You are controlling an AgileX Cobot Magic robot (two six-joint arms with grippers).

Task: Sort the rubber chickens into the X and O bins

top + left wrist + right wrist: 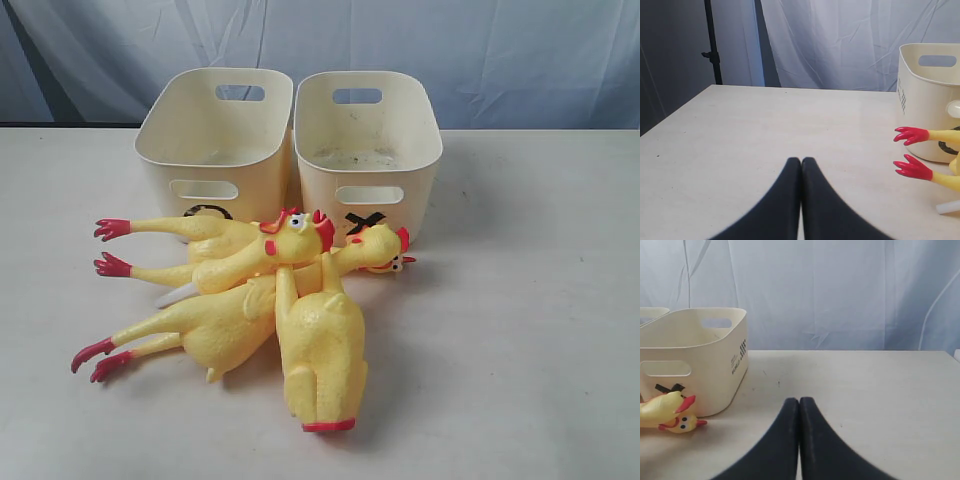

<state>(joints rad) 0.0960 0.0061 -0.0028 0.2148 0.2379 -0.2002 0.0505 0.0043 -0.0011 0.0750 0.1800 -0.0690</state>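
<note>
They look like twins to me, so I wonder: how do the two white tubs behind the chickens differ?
The O tub stands left in the exterior view, the X tub right. The O tub's mark is largely hidden by a rubber chicken; the X tub's mark shows almost whole. The X tub's floor has dark smudges; the O tub's looks cleaner. Both are cream-white, round-cornered, with slot handles.

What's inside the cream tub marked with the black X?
No chicken shows inside the cream plastic X tub: only its bare inner walls and a smudged patch of floor. The front wall hides the near floor. The yellow rubber chickens lie piled in front.
</note>
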